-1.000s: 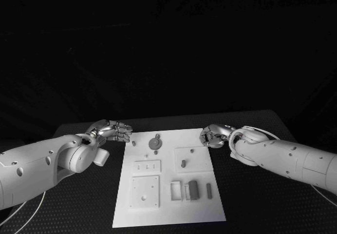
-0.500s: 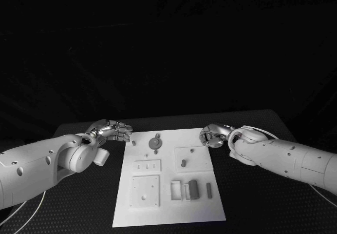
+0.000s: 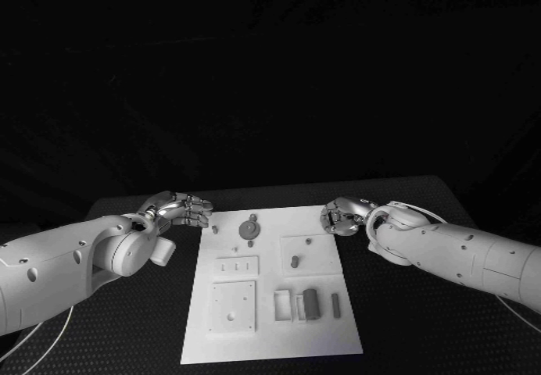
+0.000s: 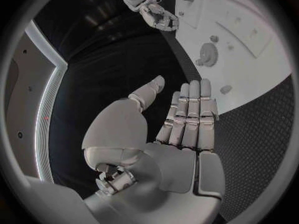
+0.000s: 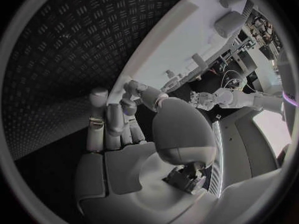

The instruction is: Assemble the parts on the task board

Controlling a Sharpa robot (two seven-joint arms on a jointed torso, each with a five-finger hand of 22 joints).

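Task board (image 3: 270, 344) mid-table (image 3: 124, 205), long axis near–far. Left hand (image 3: 180, 209) just off its far-left corner, right hand (image 3: 342, 216) at far-right edge. On board: gear part (image 3: 249, 230) far-centre, cylinders lying flat near-right.

Table (image 3: 406, 195): black, with a fine ribbed texture.
On it: the white task board (image 3: 338, 328) lay flat at the middle, its long side running away from the robot.
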